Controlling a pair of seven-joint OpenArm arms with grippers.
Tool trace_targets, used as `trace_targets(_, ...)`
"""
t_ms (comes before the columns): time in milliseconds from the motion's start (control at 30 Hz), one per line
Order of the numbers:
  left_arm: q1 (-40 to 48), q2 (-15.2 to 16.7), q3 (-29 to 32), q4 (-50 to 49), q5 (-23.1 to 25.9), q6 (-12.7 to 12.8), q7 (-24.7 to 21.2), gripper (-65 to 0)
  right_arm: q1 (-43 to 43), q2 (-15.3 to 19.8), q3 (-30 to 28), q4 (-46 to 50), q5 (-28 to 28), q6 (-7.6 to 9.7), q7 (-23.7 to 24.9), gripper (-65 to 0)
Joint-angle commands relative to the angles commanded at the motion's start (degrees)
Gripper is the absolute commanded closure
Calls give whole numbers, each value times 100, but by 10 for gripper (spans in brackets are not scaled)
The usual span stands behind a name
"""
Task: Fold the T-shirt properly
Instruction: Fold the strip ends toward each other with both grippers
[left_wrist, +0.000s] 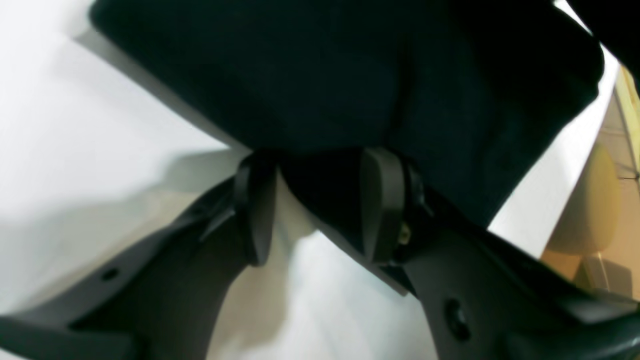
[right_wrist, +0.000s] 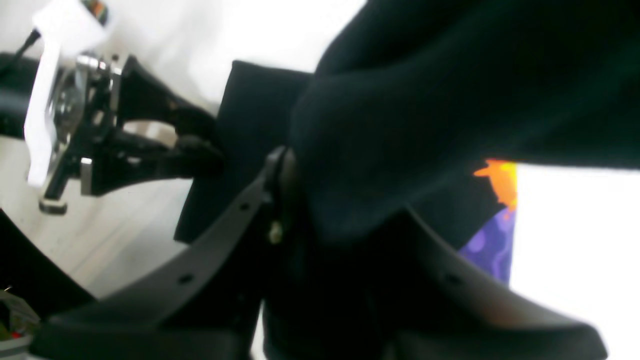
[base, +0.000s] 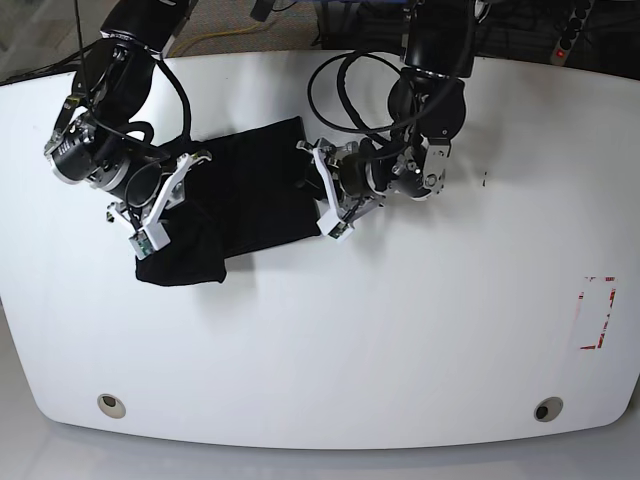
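The T-shirt (base: 235, 200) is seen already gathered into a compact dark bundle, lying at about ten o'clock on the white table (base: 400, 340). Folding is judged well advanced; a lower flap at seven o'clock of the bundle remains uneven, so squaring is judged outstanding. The left gripper (left_wrist: 320, 205) is held with its jaws apart, the fabric edge lying between them. The right gripper (right_wrist: 345, 220) is buried in cloth and appears clamped on the T-shirt. No containers are in view, so no contents can be reported.
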Motion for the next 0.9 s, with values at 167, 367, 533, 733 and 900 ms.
trace_targets(167,26,0,0,0,-18,0,0,-250,0,0,-466,-141,-202,0,163,-33)
trace_targets(367,35,0,0,0,-18,-9,-62,-250,0,-26,-1231,-431,-1134,0,901,-40)
trace_targets(533,44,0,0,18,-26,-44,-334,-251,79,-35,-1530,-466,-1829,0,1182,-273)
trace_targets(733,44,0,0,26,-44,-44,-484,-251,105,-26,-1538,-352,-1855,0,1182,-595)
trace_targets(900,26,0,-35,35,-598,-44,-492,-251,79,-26,-1538,-9,-1855,0,1165,-623)
